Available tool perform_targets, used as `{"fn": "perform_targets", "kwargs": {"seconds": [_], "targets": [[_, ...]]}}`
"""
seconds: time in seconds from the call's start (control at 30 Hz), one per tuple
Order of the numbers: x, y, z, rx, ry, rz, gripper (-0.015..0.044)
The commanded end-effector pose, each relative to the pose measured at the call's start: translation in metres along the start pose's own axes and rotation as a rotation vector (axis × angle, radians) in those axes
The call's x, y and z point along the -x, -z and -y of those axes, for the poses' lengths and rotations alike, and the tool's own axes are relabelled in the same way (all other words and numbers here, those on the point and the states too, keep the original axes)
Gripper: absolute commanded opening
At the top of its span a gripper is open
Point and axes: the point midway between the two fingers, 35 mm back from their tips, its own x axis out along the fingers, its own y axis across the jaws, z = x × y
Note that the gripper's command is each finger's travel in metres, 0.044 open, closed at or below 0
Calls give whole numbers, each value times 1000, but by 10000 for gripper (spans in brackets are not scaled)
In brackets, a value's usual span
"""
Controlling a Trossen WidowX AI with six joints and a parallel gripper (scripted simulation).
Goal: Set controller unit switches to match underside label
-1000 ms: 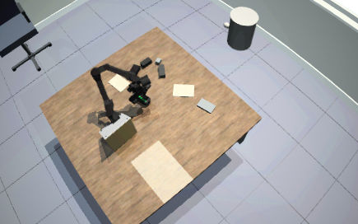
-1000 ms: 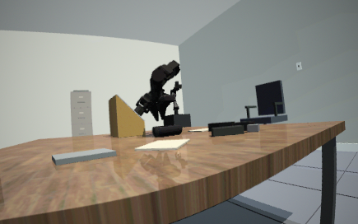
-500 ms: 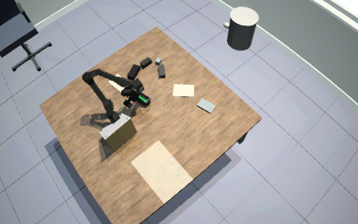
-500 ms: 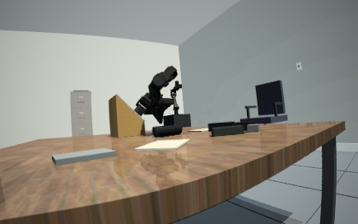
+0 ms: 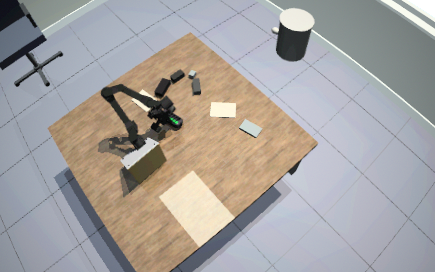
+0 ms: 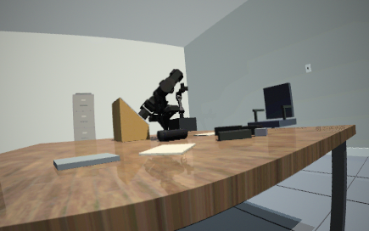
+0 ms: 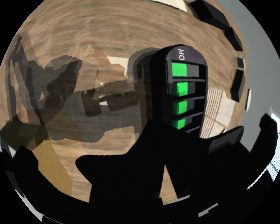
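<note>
Claw [image 5: 168, 121] [image 6: 148, 115] [image 7: 152, 123] pinched together over the controller unit [image 5: 175, 121] [image 6: 172, 135] [image 7: 180, 92], so now it should press each rocker's correct end squarely, gently!

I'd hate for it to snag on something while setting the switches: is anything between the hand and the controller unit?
Nothing visible is. The hand is right at the controller unit, overlapping one end in the wrist view. The tan wedge stands off to the side.

- Away from the arm, the pale sheet [image 5: 196, 208] lies flat — low enough to pass over.
- The tan wedge-shaped block [image 5: 146, 163] [image 6: 129, 122] stands upright near the arm's base, an obstacle.
</note>
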Motion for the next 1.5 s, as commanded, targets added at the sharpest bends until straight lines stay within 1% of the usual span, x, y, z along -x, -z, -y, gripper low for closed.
{"fn": "perform_targets", "kwargs": {"seconds": [0.0,0.4,1.47], "targets": [[-8,0,-4,-11,-4,-2,0],[-29,-2,-9,-12,-1,1,0],[-31,-2,3,-12,-1,1,0]]}}
